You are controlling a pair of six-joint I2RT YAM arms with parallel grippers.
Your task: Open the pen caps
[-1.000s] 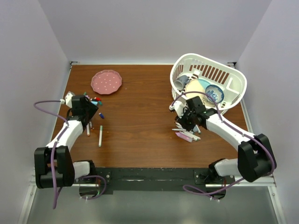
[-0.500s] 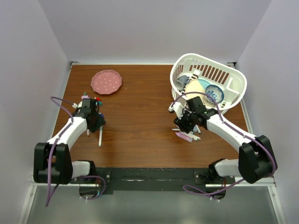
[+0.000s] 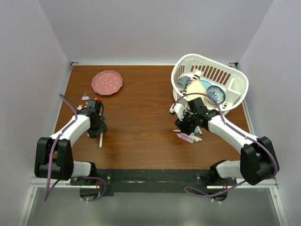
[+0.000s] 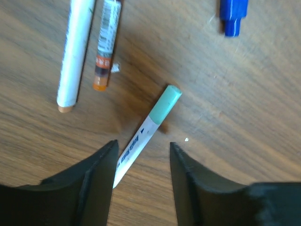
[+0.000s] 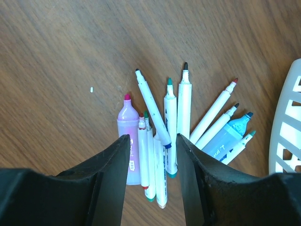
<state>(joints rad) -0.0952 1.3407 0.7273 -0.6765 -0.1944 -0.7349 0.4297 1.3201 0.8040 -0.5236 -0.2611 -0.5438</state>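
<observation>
Left jaws half-open astride teal-capped marker (image 4: 143,136); right jaws half-open above pens (image 5: 171,123).

2 white arms (image 3: 225,128) with black joints (image 3: 256,161), black grippers (image 4: 143,147), purple cables (image 3: 188,93).

Teal pen cap (image 4: 168,100), blue cap (image 4: 233,16), pink dotted plate (image 3: 106,82), white slatted basket (image 3: 237,77)

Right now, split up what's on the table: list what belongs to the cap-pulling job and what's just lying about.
For the job:
- teal-capped pen
- blue cap, loose
- uncapped pens, in a pile

Just lying about:
- pink plate
- white basket
- blue bowl, inside the basket
</observation>
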